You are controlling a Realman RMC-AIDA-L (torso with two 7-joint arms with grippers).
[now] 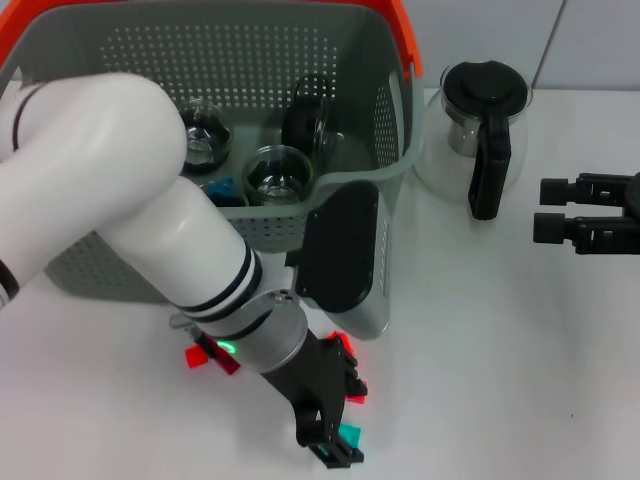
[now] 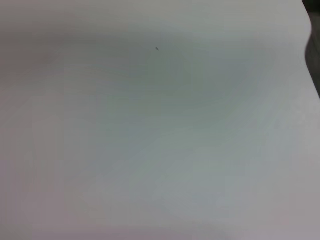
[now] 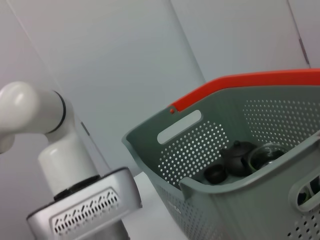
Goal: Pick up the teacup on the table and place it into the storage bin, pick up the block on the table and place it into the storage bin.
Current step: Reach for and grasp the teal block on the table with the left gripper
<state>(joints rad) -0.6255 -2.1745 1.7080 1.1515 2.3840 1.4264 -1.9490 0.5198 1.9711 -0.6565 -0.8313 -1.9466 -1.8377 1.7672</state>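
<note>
The storage bin (image 1: 250, 60), grey, perforated and with an orange handle, fills the back left of the head view; in the right wrist view the bin (image 3: 200, 150) shows from its side. Glass teacups (image 1: 279, 174) stand inside it, and no teacup shows on the table. My left gripper (image 1: 328, 445) is low over the table's front edge, with a teal block (image 1: 350, 435) right at its tip. The left wrist view shows only bare white table (image 2: 150, 130). My right gripper (image 1: 545, 208) hangs open and empty at the far right.
A glass pot with a black lid and handle (image 1: 485, 125) stands right of the bin. Small red pieces (image 1: 210, 358) lie beside my left wrist. The black-and-silver housing (image 1: 342, 250) in front of the bin is part of my left arm. A black teapot (image 3: 238, 150) rests inside the bin.
</note>
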